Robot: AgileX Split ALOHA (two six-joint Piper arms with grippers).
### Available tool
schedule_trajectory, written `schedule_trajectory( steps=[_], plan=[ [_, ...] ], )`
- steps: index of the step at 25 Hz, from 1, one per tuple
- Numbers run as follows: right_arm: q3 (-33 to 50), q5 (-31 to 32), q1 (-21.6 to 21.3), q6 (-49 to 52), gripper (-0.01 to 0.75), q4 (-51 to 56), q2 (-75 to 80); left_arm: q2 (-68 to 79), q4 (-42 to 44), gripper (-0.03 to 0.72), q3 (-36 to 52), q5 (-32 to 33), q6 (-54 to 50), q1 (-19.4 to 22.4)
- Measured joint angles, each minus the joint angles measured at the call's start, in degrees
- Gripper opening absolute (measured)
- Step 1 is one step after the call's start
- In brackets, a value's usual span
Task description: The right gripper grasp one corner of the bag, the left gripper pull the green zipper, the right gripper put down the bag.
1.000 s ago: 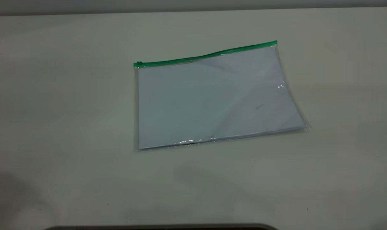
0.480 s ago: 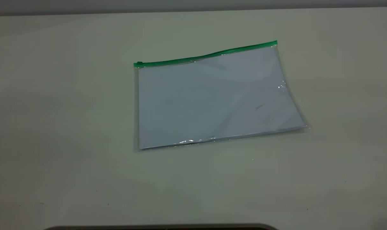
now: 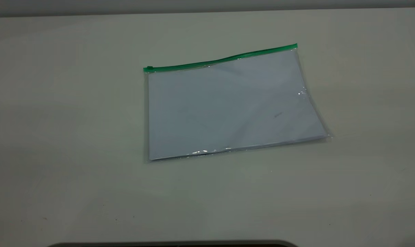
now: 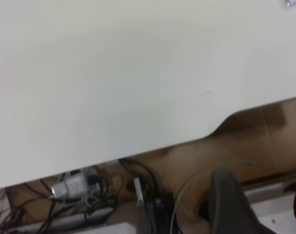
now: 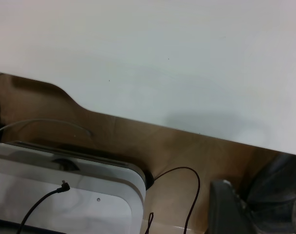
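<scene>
The bag [image 3: 228, 106] lies flat on the white table, a clear pouch with white paper inside. The green zipper [image 3: 221, 61] runs along its far long edge. Its small slider tab [image 3: 149, 68] sits at the left end, and the strip ends at the right corner of the bag [image 3: 295, 46]. Neither gripper shows in the exterior view. My left gripper [image 4: 262, 204] hangs off the table's near edge over the floor, jaws apart and empty. My right gripper [image 5: 235, 209] is also off the table's edge, with only one black jaw showing.
The white table [image 3: 56, 120] spreads wide around the bag. Below its edge the left wrist view shows cables and a power strip [image 4: 75, 187]. The right wrist view shows a white box [image 5: 65, 195] with black cables.
The bag has not moved. Faint shadows on the table's near left side have faded away.
</scene>
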Motion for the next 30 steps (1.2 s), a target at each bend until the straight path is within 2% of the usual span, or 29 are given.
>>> schedule_trajectory(
  steps=[5, 9, 12, 16, 19, 24, 30],
  plan=[
    [0.0, 0.0, -0.1, 0.0, 0.371, 0.2, -1.8, -3.2, 0.0, 0.387, 0.0, 0.1, -0.1, 0.0],
    [0.0, 0.4, -4.8, 0.0, 0.371, 1.6, -9.2, -5.8, -0.1, 0.387, 0.0, 0.2, -0.2, 0.5],
    [0.0, 0.9, -7.6, 0.0, 0.371, 1.7, -17.1, -8.5, -0.1, 0.387, 0.0, 0.3, -0.2, 4.7],
    [0.0, 1.6, -7.8, 0.0, 0.371, 1.8, -27.5, -12.2, -0.1, 0.387, 0.0, 0.5, -0.2, 11.9],
    [0.0, 1.9, -7.8, 0.0, 0.371, 1.8, -33.9, -16.1, -0.1, 0.387, 0.0, 0.5, -0.2, 14.3],
    [0.0, 2.7, -7.8, 0.0, 0.371, 1.8, -38.8, -20.8, -0.1, 0.387, 0.0, 1.2, -0.2, 14.2],
    [0.0, 2.7, -7.8, 0.0, 0.37, 1.9, -38.8, -20.8, -0.1, 0.387, 0.0, 1.2, -0.2, 11.7]
  ],
)
